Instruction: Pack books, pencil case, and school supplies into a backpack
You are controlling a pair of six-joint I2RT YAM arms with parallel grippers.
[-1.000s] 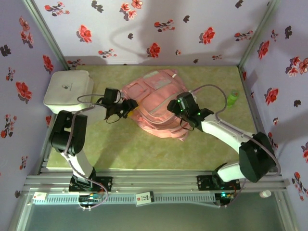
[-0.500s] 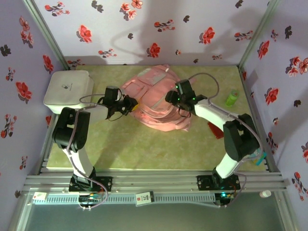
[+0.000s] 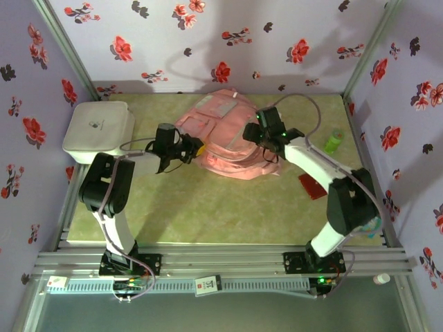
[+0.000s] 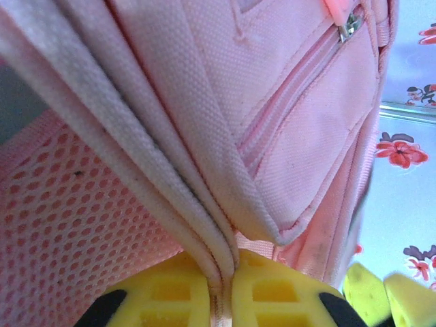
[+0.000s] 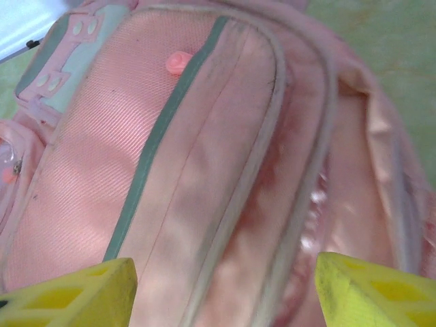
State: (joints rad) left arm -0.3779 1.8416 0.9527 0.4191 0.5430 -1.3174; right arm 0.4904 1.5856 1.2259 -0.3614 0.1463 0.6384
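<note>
Our left gripper (image 4: 221, 293) was pinched tight on a piped edge of the pink backpack (image 3: 223, 138), which lay at the back of the table (image 3: 208, 207) with our right gripper (image 5: 221, 289) spread wide above its front panel, a white box (image 3: 99, 130) to its left, and a small green object (image 3: 334, 142) and a red flat thing (image 3: 313, 186) to its right.

Lab test booth — floral walls (image 3: 208, 41), aluminium rails (image 3: 228, 261).

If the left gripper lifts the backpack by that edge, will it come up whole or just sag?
Probably sags: the backpack is soft fabric, folded where the left gripper pinches its edge. It lies slumped, so likely fairly light. The woven cloth probably won't slip.
</note>
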